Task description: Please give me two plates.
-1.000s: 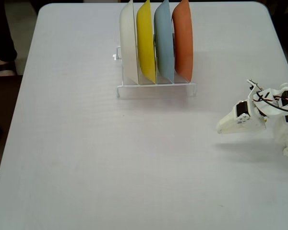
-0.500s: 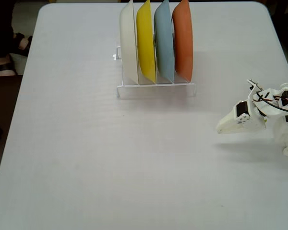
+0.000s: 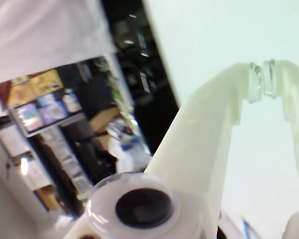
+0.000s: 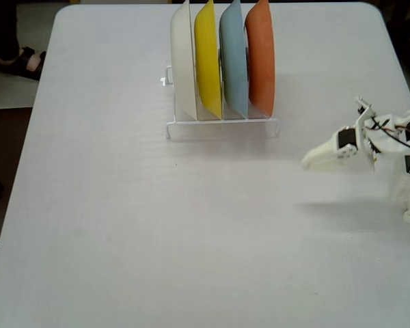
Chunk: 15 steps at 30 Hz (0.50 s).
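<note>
Two plates, orange plate (image 4: 260,58) and light blue plate (image 4: 234,60), bear no writing.

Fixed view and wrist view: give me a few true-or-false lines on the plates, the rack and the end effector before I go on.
1. Four plates stand on edge in the white rack. True.
2. In the fixed view, the orange plate is the one farthest left. False: it is farthest right; the white plate is farthest left.
3. The light blue plate stands between the yellow plate and the orange one. True.
4. The end effector grips the orange plate. False: it is apart from the rack, to its right, holding nothing.
5. In the wrist view, the end effector's fingertips meet. True.
</note>
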Available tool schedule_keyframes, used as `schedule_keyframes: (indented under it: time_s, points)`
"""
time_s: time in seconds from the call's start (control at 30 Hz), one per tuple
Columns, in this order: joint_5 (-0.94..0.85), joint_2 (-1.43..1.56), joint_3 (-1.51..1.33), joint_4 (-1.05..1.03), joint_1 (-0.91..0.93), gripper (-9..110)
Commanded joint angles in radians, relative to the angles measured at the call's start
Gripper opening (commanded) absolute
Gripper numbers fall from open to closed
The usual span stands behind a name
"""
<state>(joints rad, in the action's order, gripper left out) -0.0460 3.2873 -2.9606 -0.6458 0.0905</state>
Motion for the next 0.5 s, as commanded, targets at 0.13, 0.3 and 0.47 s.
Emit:
schedule_keyframes:
  time_s: [0.13, 0.3, 0.47]
  points:
    - [-0.129, -0.1, 0.356, -0.032, 0.155, -1]
    - [-0.25, -0.314, 0.588, -0.091, 0.299, 0]
    - [-0.385, -0.489, 0.765, -0.117, 0.419, 11]
